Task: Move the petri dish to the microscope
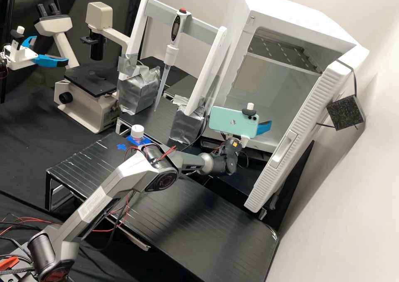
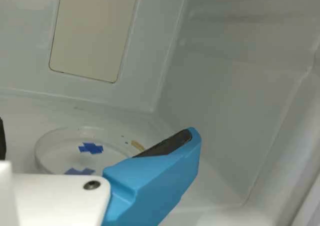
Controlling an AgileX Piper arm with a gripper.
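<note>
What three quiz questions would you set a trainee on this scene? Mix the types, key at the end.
1. Multiple choice. Where does the petri dish lie?
A) on the microscope's stage
B) on the floor inside the white cabinet
C) on the black bench, under the pipette

2. True or false: the cabinet's door is shut.

3. Fill in the blank (open or shut): the gripper at the cabinet stands ____.

Key: 1 B; 2 false; 3 open.
</note>
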